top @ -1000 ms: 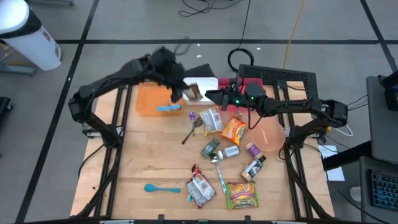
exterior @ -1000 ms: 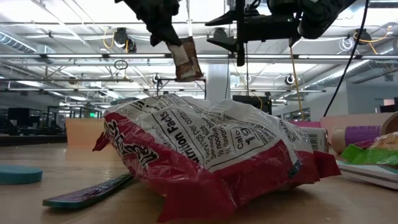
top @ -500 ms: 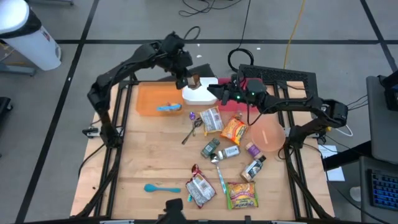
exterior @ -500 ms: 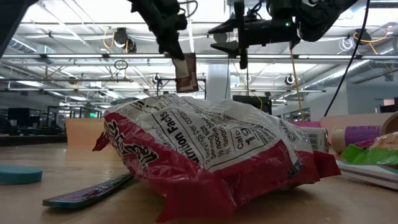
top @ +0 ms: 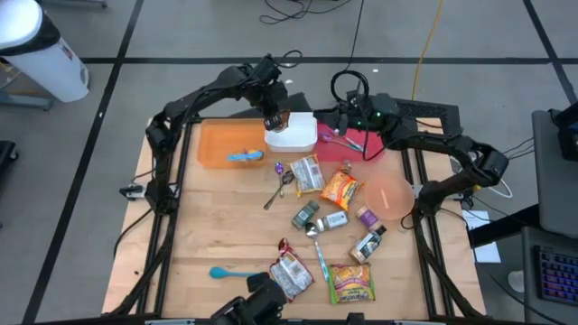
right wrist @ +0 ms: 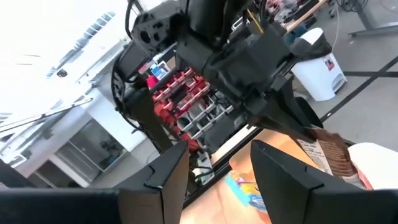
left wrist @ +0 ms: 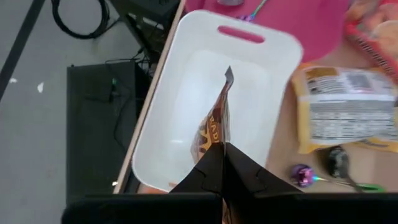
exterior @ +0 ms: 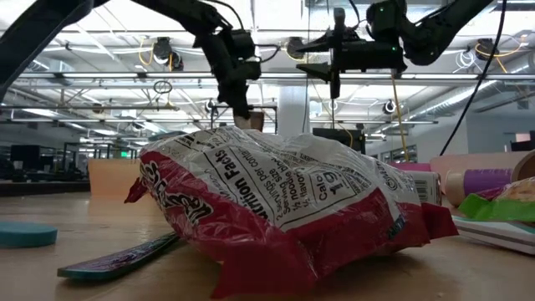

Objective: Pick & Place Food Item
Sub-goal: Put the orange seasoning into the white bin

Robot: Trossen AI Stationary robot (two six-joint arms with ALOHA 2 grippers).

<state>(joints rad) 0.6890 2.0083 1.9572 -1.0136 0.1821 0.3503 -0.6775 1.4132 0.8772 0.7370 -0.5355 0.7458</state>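
Brown snack packet (left wrist: 217, 127) hanging edge-on and upright — pinched at its upper end, suspended directly above the white handled bin (left wrist: 180, 112), bin sitting at the table's far edge

Two black jointed arms of slim tubular links and blocky joints; green indicator light at two o'clock on right arm; dark, flat, tapering fingers (right wrist: 168, 177) on each gripper.

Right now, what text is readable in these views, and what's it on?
"nutrition Fact", partial, with "Calo" and "19": red-and-white bag, low view.
"EA", partial: brown packet in the left pincer, over the white bin.
Other wrappers' print: too small to read.
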